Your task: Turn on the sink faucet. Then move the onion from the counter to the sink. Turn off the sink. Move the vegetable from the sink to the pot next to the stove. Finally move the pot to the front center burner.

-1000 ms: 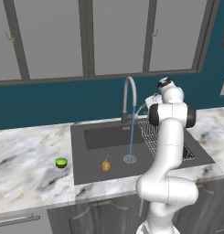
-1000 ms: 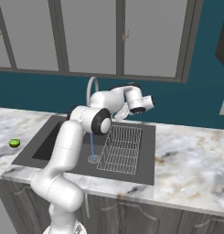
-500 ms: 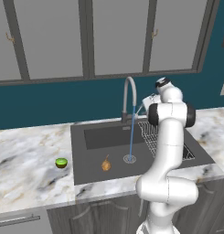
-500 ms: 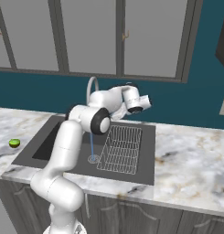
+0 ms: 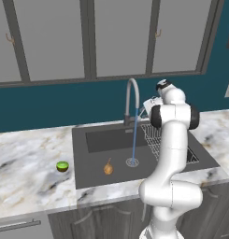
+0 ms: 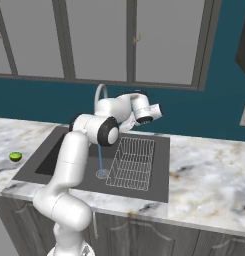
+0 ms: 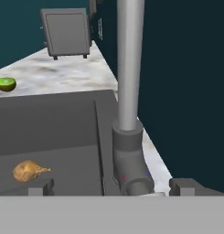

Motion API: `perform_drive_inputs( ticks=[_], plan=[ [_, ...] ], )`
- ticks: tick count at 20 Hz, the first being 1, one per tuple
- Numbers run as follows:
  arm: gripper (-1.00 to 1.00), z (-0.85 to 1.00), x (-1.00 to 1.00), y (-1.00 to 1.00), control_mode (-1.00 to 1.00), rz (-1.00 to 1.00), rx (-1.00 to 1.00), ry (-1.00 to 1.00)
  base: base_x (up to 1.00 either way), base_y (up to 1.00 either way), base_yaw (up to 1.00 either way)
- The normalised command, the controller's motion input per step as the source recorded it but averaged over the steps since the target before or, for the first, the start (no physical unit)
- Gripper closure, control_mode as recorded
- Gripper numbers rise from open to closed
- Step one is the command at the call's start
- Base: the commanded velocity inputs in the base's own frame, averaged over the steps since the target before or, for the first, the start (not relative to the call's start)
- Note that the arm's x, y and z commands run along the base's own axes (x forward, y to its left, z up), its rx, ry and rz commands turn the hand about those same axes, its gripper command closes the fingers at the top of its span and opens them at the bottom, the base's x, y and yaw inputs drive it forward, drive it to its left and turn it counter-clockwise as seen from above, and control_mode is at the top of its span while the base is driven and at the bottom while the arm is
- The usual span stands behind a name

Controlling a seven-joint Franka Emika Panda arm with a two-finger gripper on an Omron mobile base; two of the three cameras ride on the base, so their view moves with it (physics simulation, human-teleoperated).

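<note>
Almost nothing different from a moment ago: arm still bent up over the sink, hand still close by the tap, turned just a tiny bit. Water still running.

Big dark grey sink set into the marble counter, long side going left to right in the left base view. Wire rack lying in its right half.

Sink faucet tall, thin and silver, standing straight up at the back edge of the sink, then curving over so the spout points down. Thin blue water falling straight down to the round drain. In the hand view, grey faucet pipe going up and down, with a thick base and a short stubby lever at the bottom.

Gripper spread wide, holding nothing, with the faucet base right between its two tips.

Onion small and tan-brown, lying on the sink floor just left of the drain, thin stalk pointing up and a bit right in the left base view.

Small green lime on the counter, left of the sink.
</note>
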Motion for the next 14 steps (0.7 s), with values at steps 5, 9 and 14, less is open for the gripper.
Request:
perform_drive_inputs(
  ticks=[5, 9, 14],
  plan=[
    [-1.00, 0.00, -0.14, 0.32, -1.00, 0.03, 0.00, 0.00, 0.00, 0.00, 0.00],
    [-1.00, 0.00, -0.12, 0.37, -1.00, 0.03, 0.00, 0.00, 0.00, 0.00, 0.00],
    [-1.00, 0.00, -0.12, 0.43, -1.00, 0.02, 0.00, 0.00, 0.00, 0.00, 0.00]
  ],
)
